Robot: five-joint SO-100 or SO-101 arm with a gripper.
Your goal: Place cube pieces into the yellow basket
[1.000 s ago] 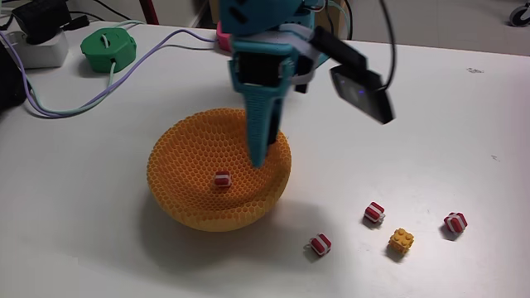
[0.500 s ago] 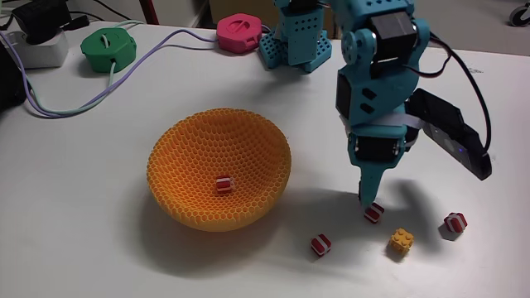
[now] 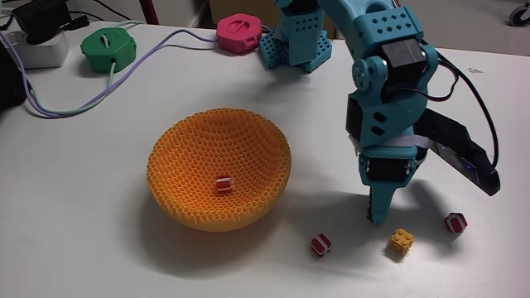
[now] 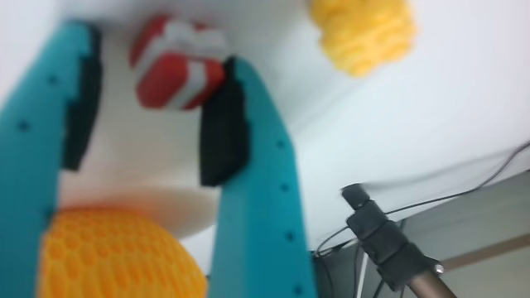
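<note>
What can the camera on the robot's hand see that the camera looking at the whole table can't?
Wrist view alone: the red-and-white cube sitting between the open fingers of the gripper, against one black pad.

Fixed view alone: a striped cube inside the yellow basket, two more striped cubes on the table, and the green case and pink case.

Both: the gripper, the basket and the yellow studded cube.
</note>
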